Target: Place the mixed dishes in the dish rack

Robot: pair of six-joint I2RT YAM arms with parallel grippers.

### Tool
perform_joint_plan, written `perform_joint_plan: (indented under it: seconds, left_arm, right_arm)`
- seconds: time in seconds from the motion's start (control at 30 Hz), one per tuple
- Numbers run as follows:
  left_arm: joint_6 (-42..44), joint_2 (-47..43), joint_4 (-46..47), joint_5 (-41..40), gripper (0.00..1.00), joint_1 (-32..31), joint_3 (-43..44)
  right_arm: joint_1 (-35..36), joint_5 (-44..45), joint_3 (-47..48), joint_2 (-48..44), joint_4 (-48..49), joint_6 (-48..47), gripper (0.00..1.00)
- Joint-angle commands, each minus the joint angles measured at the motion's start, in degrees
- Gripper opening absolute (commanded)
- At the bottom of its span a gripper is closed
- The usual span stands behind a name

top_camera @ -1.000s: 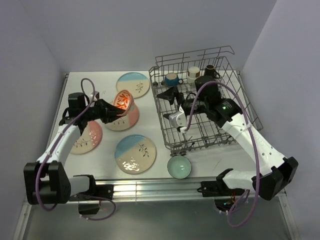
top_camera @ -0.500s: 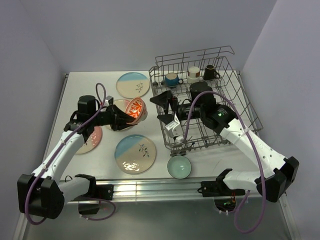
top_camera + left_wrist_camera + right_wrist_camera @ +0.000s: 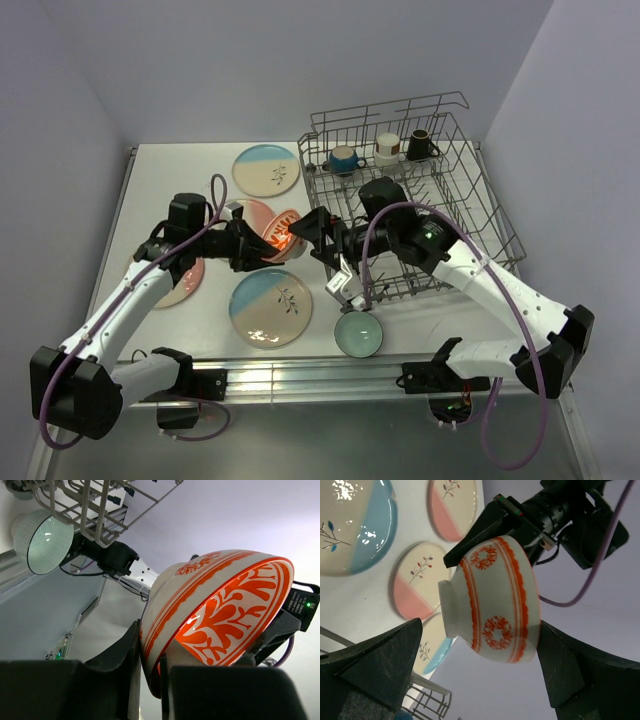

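since a second ago the left arm (image 3: pixel 130 300) has carried the small orange-red bowl (image 3: pixel 281 236) rightward toward the dish rack (image 3: pixel 480 215), and the right arm (image 3: pixel 490 285) has reached left out of it. we see the left gripper (image 3: pixel 266 245) clamped on the bowl's rim, bowl tipped sideways in midair; the right gripper (image 3: pixel 310 238) gapes wide facing it. how near, we cannot tell.

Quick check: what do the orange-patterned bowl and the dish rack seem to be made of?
The orange-patterned bowl looks like glazed ceramic with a glossy finish: a sharp highlight sits on its painted inside, and the wall is thick. The dish rack looks like grey metal wire, thin rods in a grid; coated or bare, I cannot tell.
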Motion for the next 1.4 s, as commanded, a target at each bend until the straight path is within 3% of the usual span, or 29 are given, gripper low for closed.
perform_joint_plan:
  seconds: [0.0, 0.23, 0.4, 0.57, 0.8, 0.9, 1.03, 1.07, 1.2, 1.37]
  left_arm:
    - [0.42, -1.37, 0.23, 3.59, 0.0, -1.22, 3.98]
    - [-0.28, -1.02, -0.3, 3.24, 0.0, -4.03, 4.51]
    - [0.24, -0.23, -1.88, 2.88, 0.0, -6.23, 5.56]
    - [2.18, 0.39, -4.78, 2.71, 0.0, -6.59, 6.71]
    - [3.49, 1.09, -5.48, 3.06, 0.0, -6.59, 5.13]
    - [6.12, 2.4, -7.76, 2.71, 0.0, -6.59, 6.18]
    - [7.89, 3.82, -9.53, 2.18, 0.01, -6.59, 7.59]
    - [7.54, 3.99, -8.92, 2.18, 0.02, -6.59, 7.59]
    - [7.89, 4.52, -9.17, 1.92, 0.25, -6.59, 8.46]
    - [8.07, 3.82, -9.53, 2.09, 0.39, -6.59, 9.34]
  right_arm:
    - [1.25, 1.36, 2.32, 0.84, -3.4, -3.08, 1.0]
    - [4.41, 3.82, 2.58, 3.12, -1.29, -0.62, 1.0]
    - [5.12, 5.31, 8.54, 7.16, -7.17, -0.97, 0.97]
    - [5.47, 6.1, 11.02, 9.28, -11.13, -1.32, 0.84]
    - [5.56, 8.13, 11.55, 9.37, -14.56, -3.35, 0.58]
    - [5.65, 8.74, 11.99, 9.37, -15.97, -3.52, 0.52]
    - [5.65, 9.36, 12.51, 9.28, -17.46, -3.17, 0.33]
    - [5.65, 9.1, 12.69, 9.36, -18.07, -2.91, 0.31]
    - [5.65, 8.22, 11.99, 8.75, -16.77, -0.19, 0.25]
    - [5.56, 7.86, 10.32, 8.14, -14.65, 2.01, 0.22]
